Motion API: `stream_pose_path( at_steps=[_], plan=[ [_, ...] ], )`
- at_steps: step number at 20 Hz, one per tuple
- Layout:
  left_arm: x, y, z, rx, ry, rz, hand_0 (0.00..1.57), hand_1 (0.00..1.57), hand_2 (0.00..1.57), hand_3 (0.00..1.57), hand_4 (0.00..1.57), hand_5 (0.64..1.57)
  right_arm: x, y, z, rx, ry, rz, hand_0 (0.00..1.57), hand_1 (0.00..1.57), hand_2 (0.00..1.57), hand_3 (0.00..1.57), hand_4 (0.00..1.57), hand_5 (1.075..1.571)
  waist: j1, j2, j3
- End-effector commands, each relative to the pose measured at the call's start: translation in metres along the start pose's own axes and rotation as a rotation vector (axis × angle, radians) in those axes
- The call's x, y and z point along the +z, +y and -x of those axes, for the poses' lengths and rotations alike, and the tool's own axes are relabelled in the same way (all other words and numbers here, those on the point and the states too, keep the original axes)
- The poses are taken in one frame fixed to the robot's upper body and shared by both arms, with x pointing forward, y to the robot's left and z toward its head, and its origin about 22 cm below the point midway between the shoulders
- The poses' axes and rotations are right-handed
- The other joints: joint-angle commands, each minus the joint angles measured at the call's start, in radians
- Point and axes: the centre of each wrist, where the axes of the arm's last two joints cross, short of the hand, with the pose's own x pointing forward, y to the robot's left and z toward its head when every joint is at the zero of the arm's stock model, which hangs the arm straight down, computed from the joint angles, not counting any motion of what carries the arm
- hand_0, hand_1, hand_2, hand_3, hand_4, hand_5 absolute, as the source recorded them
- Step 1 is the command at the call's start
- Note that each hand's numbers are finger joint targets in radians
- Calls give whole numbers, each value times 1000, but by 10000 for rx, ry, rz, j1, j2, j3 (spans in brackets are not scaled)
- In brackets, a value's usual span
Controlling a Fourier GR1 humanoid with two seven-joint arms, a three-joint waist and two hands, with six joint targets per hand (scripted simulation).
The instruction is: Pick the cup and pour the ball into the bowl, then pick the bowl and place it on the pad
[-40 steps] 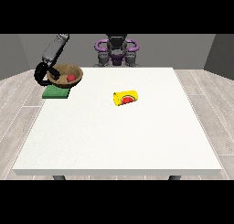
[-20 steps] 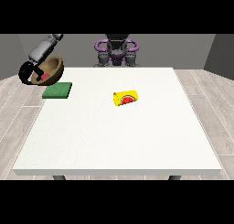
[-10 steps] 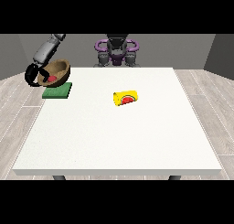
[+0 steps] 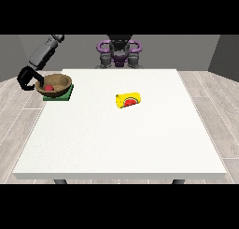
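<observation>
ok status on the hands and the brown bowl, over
Hand at view's left at the brown bowl's rim. Bowl, red ball inside, on green pad. Yellow cup on its side, apart.

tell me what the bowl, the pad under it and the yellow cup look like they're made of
The bowl looks like wood: brown, matte, with a lighter inside. The pad looks like a flat green mat, perhaps foam or rubber; its even, dull colour leaves that open. The cup, lying on its side, is smooth plain yellow with a red mark on its side, likely plastic or glazed ceramic.
</observation>
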Motion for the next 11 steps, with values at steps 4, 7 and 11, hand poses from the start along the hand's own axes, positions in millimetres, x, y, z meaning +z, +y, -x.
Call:
stream_pose_path(
  at_steps=[4, 7, 11],
  plan=[
    [0, 1, -19, 88, -15, 144, 0, 0, 0, 0, 0, 1514, 1, -25, -8, -140, 27, 341, 685, 685, 559, 952, 0, 1531, 169, 36, 3],
    [6, 5, -2, 59, 39, 7, 0, 0, 0, 0, 0, 1515, -4, -13, -19, -399, -277, 236, 421, 421, 466, 586, 0, 1500, -45, -35, -11],
    [14, 12, 20, -146, 567, -157, 0, 0, 0, 0, 0, 1515, -9, -19, -56, -504, -214, -181, 134, 134, 280, 375, 0, 1467, -358, -587, -25]
  ],
)
